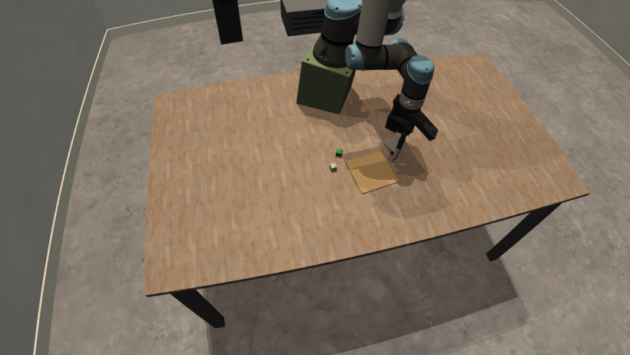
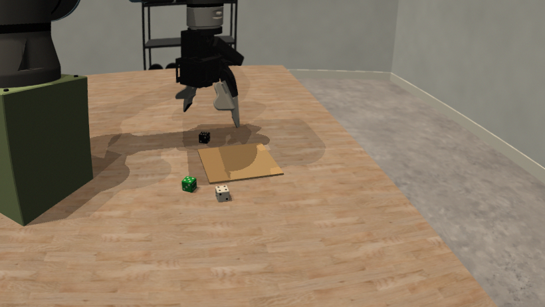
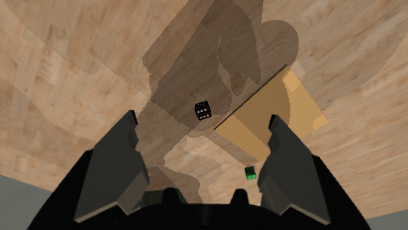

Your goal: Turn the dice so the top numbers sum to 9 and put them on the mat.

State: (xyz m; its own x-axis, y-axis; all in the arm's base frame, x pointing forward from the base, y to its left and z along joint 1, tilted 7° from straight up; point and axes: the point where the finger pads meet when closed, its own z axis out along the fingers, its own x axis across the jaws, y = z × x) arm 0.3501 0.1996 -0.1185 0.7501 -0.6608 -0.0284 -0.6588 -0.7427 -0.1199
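Observation:
A black die (image 2: 204, 137) (image 3: 202, 110) sits on the table beyond the mat; its top number is hard to read, and it is hidden in the top view. A green die (image 1: 339, 152) (image 2: 189, 184) (image 3: 250, 173) lies flat beside the mat, five pips up. A white die (image 1: 333, 167) (image 2: 222, 193) lies flat near it, four pips up, hidden in the wrist view. The orange-brown mat (image 1: 363, 187) (image 2: 217, 177) (image 3: 307, 110) bears no die. My gripper (image 2: 212, 118) (image 3: 203, 113) is open and empty, above the table, with the black die between its fingers' outlines in the wrist view.
The arm's green base block (image 1: 325, 90) (image 2: 53, 152) stands on the wooden table (image 1: 229, 198) (image 2: 266, 248), behind the dice in the top view. The arm's shadow falls across the mat and the black die.

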